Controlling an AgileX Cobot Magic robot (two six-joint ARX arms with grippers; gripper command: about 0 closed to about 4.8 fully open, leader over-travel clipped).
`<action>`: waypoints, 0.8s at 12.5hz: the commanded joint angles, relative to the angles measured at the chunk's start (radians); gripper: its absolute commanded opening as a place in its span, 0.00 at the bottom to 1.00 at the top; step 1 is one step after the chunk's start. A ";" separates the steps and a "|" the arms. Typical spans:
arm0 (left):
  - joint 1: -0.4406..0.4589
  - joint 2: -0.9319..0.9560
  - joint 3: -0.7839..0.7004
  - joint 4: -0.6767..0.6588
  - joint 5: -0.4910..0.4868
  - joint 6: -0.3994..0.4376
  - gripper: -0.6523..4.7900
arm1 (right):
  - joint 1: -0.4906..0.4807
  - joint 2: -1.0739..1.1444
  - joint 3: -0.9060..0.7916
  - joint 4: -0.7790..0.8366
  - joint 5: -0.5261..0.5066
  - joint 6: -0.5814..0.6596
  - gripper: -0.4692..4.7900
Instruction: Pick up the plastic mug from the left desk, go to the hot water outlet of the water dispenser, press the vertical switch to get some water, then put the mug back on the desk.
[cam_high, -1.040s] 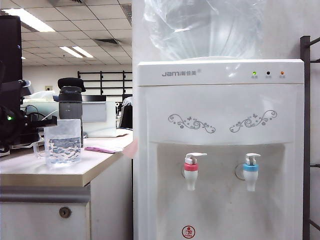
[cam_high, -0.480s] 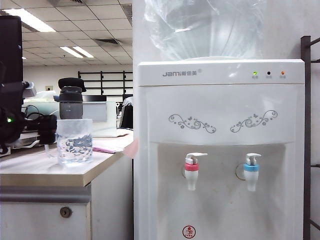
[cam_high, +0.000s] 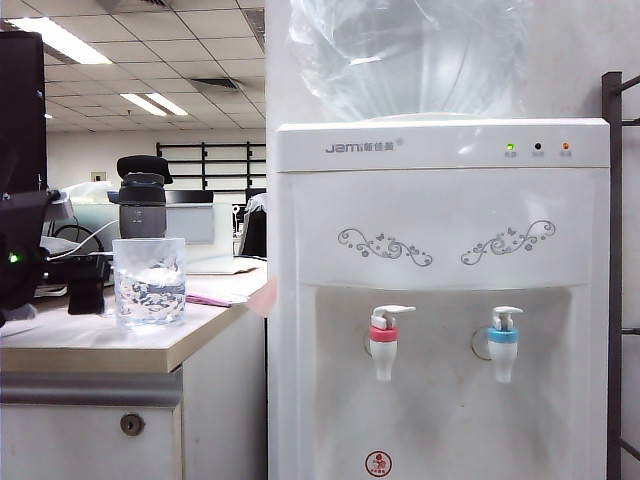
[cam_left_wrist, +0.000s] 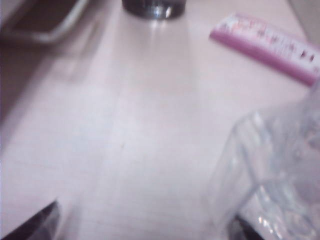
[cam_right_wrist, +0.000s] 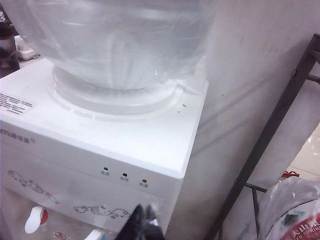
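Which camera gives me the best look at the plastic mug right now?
The exterior view: the plastic mug stands whole and upright on the left desk. The left wrist view shows only a blurred part; the right wrist view shows none.

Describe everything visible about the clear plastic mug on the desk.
The clear, colourless plastic mug stands upright on the pale beige desk top, near its front edge, with a faceted, patterned lower wall. A dark grey bottle stands behind it. The left gripper, open, sits just beside it without holding it. The right gripper is shut, up by the white water dispenser.
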 joint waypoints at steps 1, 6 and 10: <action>0.002 -0.003 0.002 0.016 0.002 0.000 0.92 | 0.000 -0.001 0.004 0.021 0.008 0.001 0.08; 0.002 -0.018 0.002 0.035 0.004 0.000 0.92 | 0.000 0.000 0.004 0.022 0.008 0.001 0.08; 0.002 -0.032 0.002 0.022 -0.008 0.032 0.92 | 0.000 -0.001 0.004 0.025 0.008 0.002 0.08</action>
